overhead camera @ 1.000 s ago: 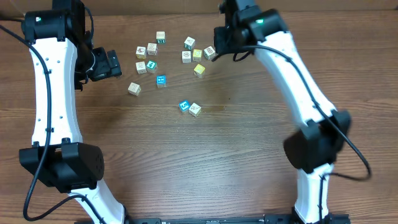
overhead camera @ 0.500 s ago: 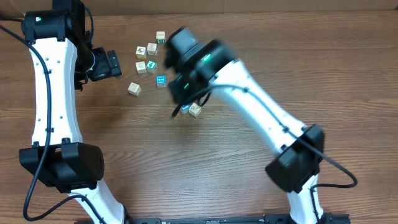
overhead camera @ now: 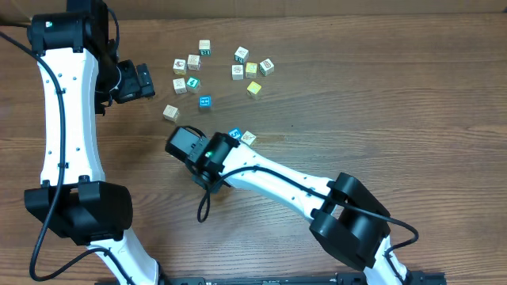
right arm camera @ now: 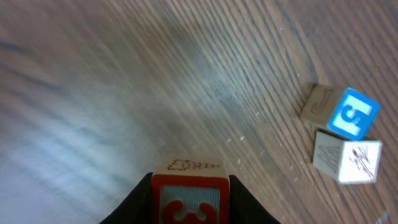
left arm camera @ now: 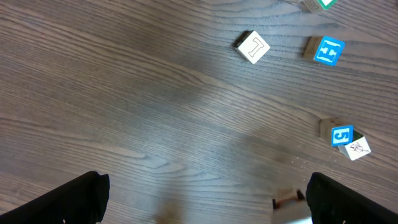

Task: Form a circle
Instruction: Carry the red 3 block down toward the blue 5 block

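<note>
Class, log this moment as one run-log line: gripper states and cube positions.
left gripper: open, empty | right gripper: shut on red cube | blue cube, cream cube: side by side | stage: red cube not yet placed

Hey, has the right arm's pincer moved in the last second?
Yes. In the overhead view the right pincer, shut on a red cube, swung from beside the yellow cubes down and left, ending just lower left of the blue cube.

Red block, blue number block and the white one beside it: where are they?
red block point(right arm camera: 189, 202): right wrist view, on its red face.
blue block point(right arm camera: 353, 114): right wrist view, on its blue printed face.
white block point(right arm camera: 347, 157): right wrist view, on its scribbled face.
</note>
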{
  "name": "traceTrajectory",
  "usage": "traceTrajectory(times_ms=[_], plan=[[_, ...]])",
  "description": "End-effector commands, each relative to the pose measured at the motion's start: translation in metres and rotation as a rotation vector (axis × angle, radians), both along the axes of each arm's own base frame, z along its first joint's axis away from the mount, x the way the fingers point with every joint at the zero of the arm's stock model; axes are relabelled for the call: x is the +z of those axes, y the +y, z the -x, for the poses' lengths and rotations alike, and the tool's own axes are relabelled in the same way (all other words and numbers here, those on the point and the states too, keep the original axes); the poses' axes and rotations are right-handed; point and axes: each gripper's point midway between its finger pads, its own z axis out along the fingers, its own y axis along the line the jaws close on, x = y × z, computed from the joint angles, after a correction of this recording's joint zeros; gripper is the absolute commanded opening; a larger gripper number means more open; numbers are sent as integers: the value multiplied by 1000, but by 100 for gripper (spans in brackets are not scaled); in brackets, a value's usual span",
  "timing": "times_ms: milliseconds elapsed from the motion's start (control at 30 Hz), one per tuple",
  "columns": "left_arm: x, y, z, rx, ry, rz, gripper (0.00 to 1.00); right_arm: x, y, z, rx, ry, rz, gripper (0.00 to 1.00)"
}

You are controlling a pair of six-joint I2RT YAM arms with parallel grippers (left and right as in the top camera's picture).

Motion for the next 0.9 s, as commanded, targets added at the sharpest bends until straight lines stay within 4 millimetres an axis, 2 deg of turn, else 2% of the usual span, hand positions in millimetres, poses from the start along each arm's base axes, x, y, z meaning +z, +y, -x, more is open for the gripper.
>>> traceTrajectory(times_ms=[0, 133, 333, 433, 733, 867], plan=[[-3, 0, -1, 11, 6, -4, 99, -22, -18, -13, 39, -53, 62, 28], [-3, 0, -1, 11, 6, -4, 99, -38, -26, -20, 52, -61, 63, 28], [-3, 0, -1, 11, 6, -4, 100, -41, -29, -29, 28, -54, 33, 28], [-3, 0, -1, 11, 6, -4, 99, -42, -25, -27, 31, -30, 6, 39], [-3, 0, -2, 11, 5, -4, 100, -42, -22, -25, 30, -11, -18, 47], [-3, 0, -1, 11, 6, -4, 100, -29, -13, -33, 5, -39, -58, 52]])
